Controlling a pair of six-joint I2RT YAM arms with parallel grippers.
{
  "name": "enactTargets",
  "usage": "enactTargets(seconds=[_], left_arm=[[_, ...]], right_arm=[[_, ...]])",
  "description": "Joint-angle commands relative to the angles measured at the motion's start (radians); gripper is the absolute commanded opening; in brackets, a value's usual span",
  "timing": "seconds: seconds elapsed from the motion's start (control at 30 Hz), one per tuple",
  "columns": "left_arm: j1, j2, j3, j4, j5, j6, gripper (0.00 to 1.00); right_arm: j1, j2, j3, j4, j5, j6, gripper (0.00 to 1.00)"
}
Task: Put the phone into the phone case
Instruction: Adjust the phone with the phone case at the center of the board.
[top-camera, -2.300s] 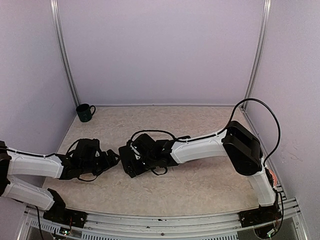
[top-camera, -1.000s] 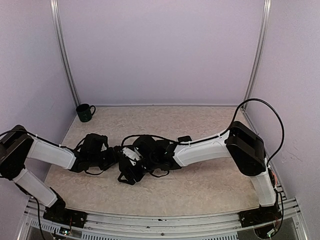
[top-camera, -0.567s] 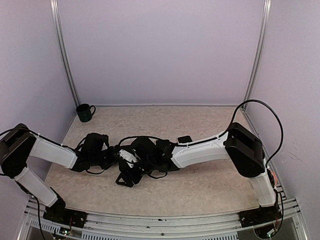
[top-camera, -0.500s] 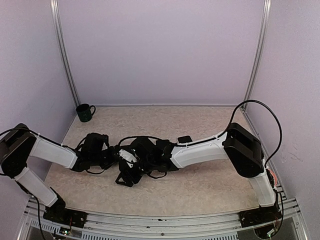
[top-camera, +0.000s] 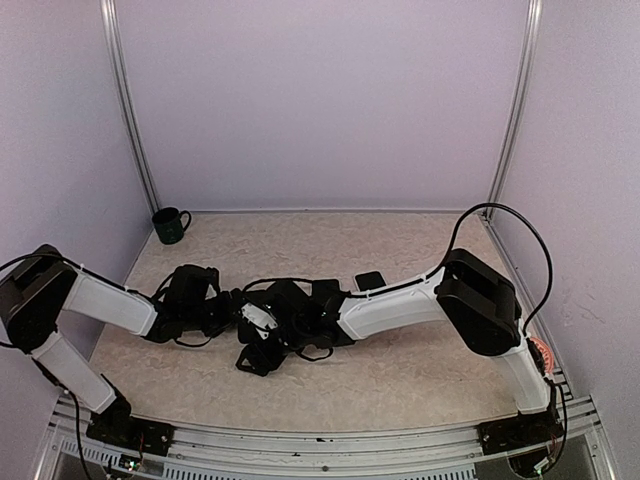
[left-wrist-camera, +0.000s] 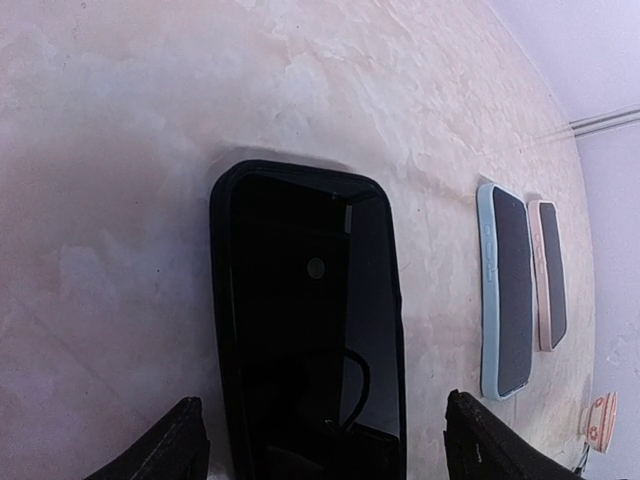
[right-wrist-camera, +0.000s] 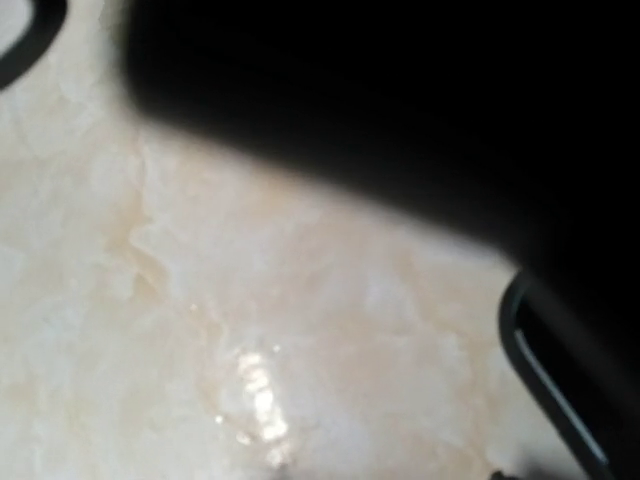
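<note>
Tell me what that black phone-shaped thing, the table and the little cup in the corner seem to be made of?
The black phone case looks like soft matte rubber or plastic, with a rounded raised rim, though a glossy sheet inside reflects cables. The table seems a polished marble-patterned laminate or stone: beige veining, slight sheen. The mug looks like dark green glazed ceramic, but it is too small to be sure.

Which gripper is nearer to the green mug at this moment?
Left. The left gripper is down-table from the green mug, on its side; the right gripper sits further toward the middle.

Even, soft overhead light; right wrist view blurred, glare-spotted.
</note>
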Motion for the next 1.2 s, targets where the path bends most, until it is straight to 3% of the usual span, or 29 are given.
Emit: enactTargets(seconds=[0.0,1.17], left_arm=[[0.012,0.024,0.018,0.038,0.019,0.002,0.8],[0.062,0.145,0.089,0.126,0.077,0.019,0.77]], right_arm=[[-0.015,0.014,-0.012,0.028,0.032,0.022,0.71],[-0.039,-0.003,-0.045,0.146,0.055,0.002,0.71]])
